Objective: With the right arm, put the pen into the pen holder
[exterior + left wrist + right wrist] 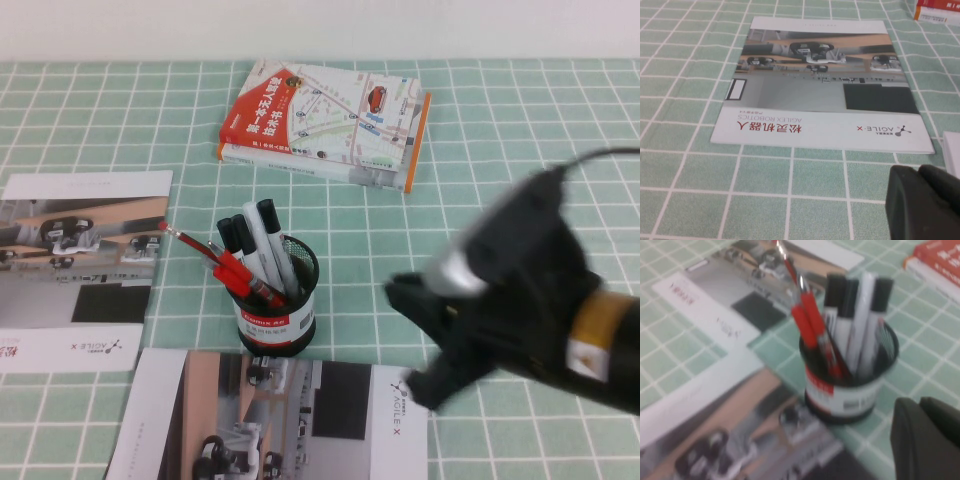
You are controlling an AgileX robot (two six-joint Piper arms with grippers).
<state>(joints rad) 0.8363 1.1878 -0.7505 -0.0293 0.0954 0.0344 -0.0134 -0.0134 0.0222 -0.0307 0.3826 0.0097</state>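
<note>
Right gripper [425,335] blurred; left gripper [922,200] out of the high view.
</note>
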